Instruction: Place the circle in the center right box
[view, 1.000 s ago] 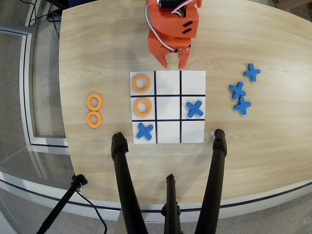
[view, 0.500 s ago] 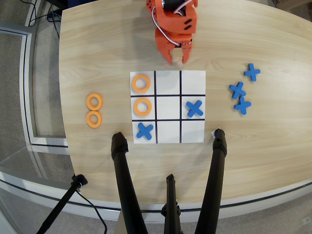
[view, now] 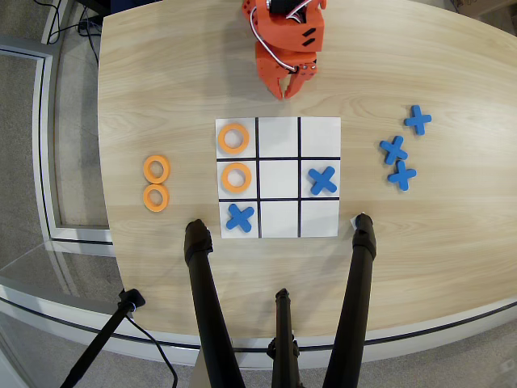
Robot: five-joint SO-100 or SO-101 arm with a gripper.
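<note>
Orange rings are being seen in four places in the overhead view: one circle [view: 236,177] is lying inside the middle-row cell at the picture's left edge of the white board [view: 279,229], the center left box [view: 224,187], where it is sitting well within the thin black lines. A second ring [view: 233,138] is resting in the top-left cell, directly above the first. Two more rings [view: 157,169] [view: 156,197] are lying off the board on the wooden table [view: 420,259] to the picture's left, one just above the other and almost touching. A blue cross [view: 322,180] is occupying the opposite middle-row cell, at the picture's right, and another blue cross [view: 240,217] is lying in the bottom-left cell, directly below the circle. Three spare crosses [view: 418,120] [view: 393,149] [view: 401,175] are being kept in a loose cluster on the table well to the right of the board. The orange gripper [view: 288,87] is being held above bare table near the top edge, apart from the board and above its top row in the picture; its fingertips are nearly pressed together, with only a narrow slit between them and nothing pinched. Black tripod legs [view: 208,307] are rising into the lower part of the picture, in front of the table's near edge.
</note>
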